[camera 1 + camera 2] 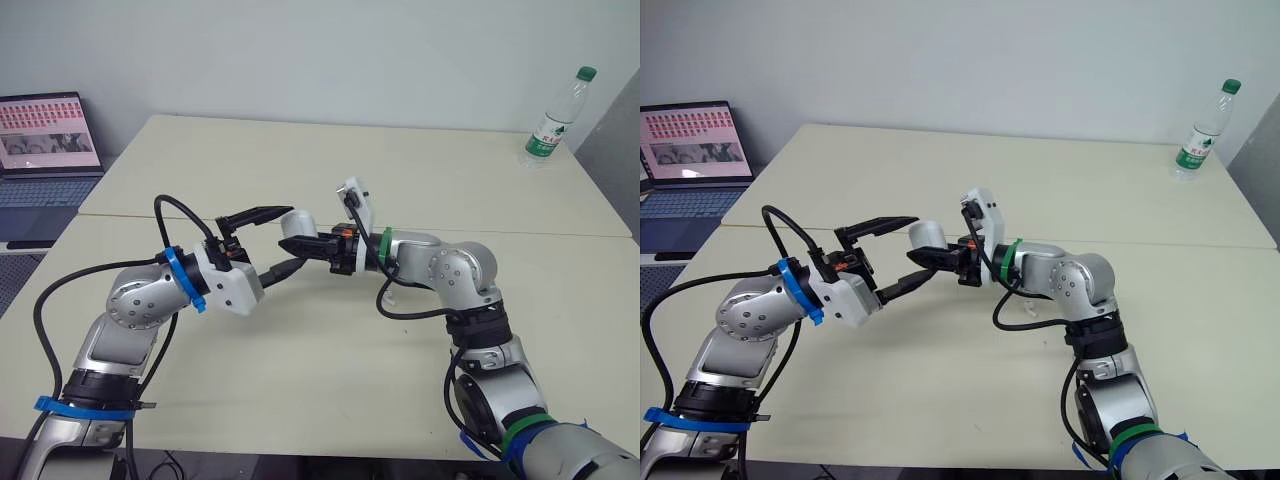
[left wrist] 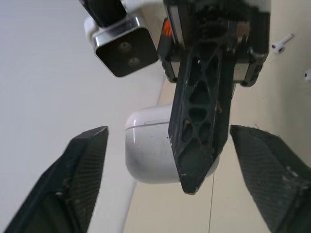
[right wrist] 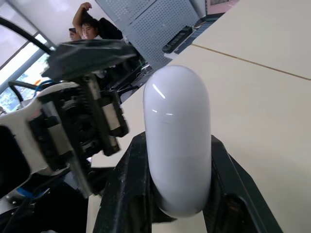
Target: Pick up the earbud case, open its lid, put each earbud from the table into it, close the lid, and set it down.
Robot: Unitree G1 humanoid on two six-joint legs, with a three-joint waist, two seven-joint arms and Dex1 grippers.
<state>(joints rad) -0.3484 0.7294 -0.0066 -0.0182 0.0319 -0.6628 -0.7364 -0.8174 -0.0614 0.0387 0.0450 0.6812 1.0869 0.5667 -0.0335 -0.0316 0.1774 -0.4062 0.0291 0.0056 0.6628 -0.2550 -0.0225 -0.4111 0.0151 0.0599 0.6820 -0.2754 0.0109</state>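
The right pincer (image 3: pixel 176 160) is closed on the lower part of the white earbud case (image 1: pixel 298 221) and holds it in the air above the middle of the bench (image 1: pixel 300 380). The left pincer (image 2: pixel 167 138) is open, with 1 finger on each side of the case and not touching it. The lid looks shut; a thin seam shows across the case.

So, in my judgement, only the picking up is done. The 2 earbuds (image 2: pixel 281 43) lie on the bench, well apart from the case. What is left: to open the lid, to put in each earbud, to close the lid and to set the case down. The left pincer seems placed for the lid.
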